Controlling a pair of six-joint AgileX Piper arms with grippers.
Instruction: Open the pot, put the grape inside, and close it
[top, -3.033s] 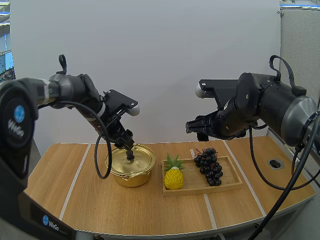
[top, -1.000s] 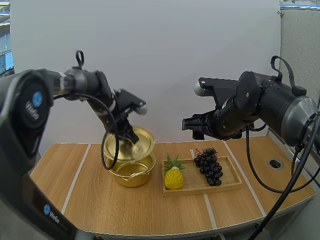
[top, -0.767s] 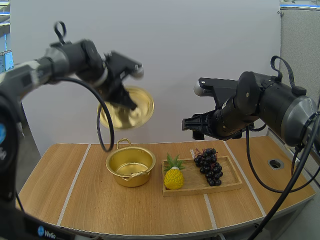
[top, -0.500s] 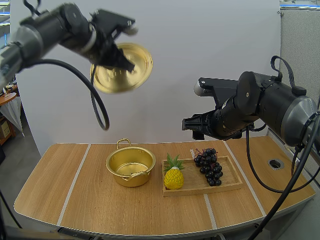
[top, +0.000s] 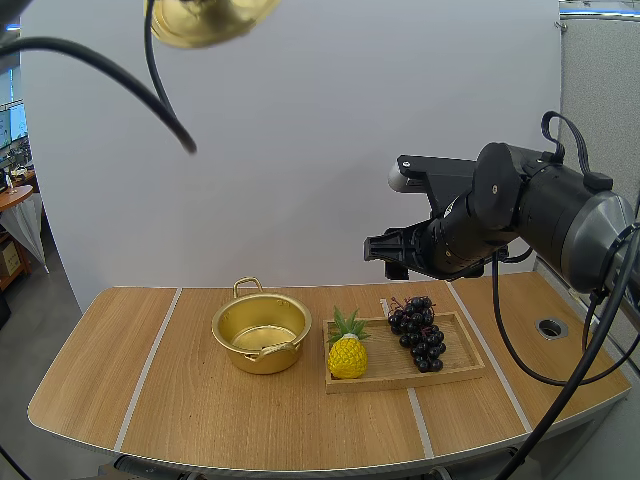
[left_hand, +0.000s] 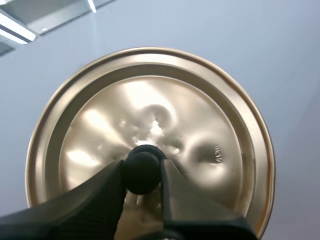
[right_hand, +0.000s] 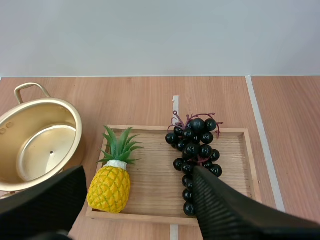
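Grapes, judged soft, light and loosely jointed and best pinched at the stem top, were seen on the tray below and ahead of the wide-spread right tool, the uncovered pot off to its left, while the lid was pinched by its knob in the left tool.

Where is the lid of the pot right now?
The lid is high in the air at the high view's upper left, far above the open pot on the table; the left gripper pinches its black knob.
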